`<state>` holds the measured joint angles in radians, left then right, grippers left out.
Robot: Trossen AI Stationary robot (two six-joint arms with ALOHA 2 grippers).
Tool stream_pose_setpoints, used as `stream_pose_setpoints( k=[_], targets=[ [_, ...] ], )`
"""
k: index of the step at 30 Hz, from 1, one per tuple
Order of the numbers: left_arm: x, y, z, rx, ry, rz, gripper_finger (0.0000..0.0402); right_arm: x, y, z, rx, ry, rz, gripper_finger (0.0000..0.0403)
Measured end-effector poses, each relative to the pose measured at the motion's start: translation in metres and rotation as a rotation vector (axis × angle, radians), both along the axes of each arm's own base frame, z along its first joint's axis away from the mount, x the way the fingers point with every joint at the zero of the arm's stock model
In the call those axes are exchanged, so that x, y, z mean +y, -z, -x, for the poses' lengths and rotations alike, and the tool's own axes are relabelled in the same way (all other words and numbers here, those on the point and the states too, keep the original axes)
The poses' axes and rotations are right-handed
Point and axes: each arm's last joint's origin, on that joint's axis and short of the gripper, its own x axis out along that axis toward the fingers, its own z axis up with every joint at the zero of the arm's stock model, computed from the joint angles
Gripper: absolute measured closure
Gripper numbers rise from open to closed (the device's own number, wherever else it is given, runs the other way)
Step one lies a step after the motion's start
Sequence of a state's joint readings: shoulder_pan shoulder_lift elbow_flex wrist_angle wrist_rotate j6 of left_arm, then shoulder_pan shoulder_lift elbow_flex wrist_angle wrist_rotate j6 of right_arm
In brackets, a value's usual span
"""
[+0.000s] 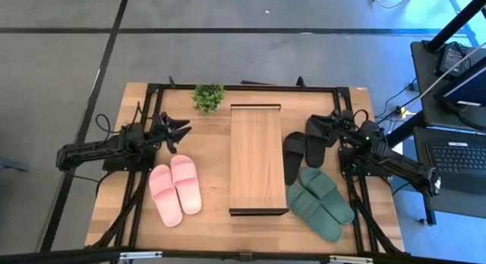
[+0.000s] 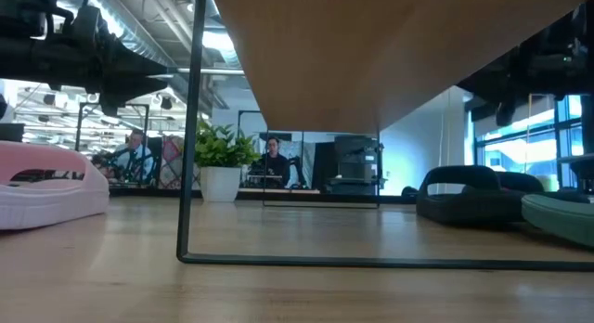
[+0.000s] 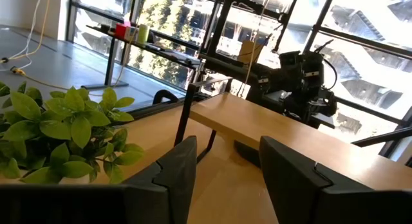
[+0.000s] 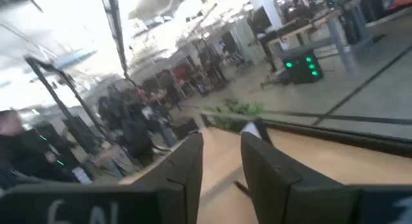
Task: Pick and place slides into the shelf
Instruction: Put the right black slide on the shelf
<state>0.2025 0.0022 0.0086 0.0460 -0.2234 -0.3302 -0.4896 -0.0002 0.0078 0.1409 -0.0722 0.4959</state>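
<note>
Left gripper [image 1: 181,133]: jaws parted, empty; pink slides [image 1: 175,189] lie just beside it on the table [image 1: 114,196]. Right gripper [image 1: 314,127]: jaws narrowly parted, empty, poised over the black slides [image 1: 304,151]; the green slides [image 1: 320,201] lie nearby. Between the two grippers stands the shelf [image 1: 256,158], its top bare. Beyond, a potted plant [image 1: 209,96].

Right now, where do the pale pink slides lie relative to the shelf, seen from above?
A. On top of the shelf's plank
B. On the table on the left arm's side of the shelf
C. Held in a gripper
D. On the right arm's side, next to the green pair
B: in the high view the pink slides lie on the table to the left of the shelf, with no gripper touching them.
</note>
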Motion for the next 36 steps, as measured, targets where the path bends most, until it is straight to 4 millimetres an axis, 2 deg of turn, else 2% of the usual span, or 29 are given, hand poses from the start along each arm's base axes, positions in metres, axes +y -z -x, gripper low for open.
stream_pose_setpoints(
  k=[6,12,15,23,28,31,36],
  targets=[
    [0.0,0.0,0.0,0.001,0.0,0.0,0.024,0.001,-0.01,0.002,-0.041,0.028,0.167,0.0295],
    [0.0,0.0,0.0,0.0,0.0,0.0,0.024,0.004,-0.018,0.003,-0.119,-0.033,0.2,0.0284],
    [0.0,0.0,0.0,0.0,0.0,0.0,0.024,0.004,-0.018,0.003,-0.115,-0.026,0.213,0.0253],
    [0.0,0.0,0.0,0.0,0.0,0.0,0.024,0.001,-0.021,0.006,-0.15,0.108,0.198,0.0126],
    [0.0,0.0,0.0,-0.001,0.0,0.001,0.024,0.002,-0.026,0.008,-0.197,0.106,0.199,0.0093],
    [0.0,0.0,0.0,-0.001,0.0,0.001,0.024,0.002,-0.04,0.011,-0.159,0.138,0.231,0.0096],
    [0.0,0.0,0.0,-0.001,0.002,0.0,0.024,0.003,-0.079,0.015,0.038,0.209,0.337,0.0118]
  ],
)
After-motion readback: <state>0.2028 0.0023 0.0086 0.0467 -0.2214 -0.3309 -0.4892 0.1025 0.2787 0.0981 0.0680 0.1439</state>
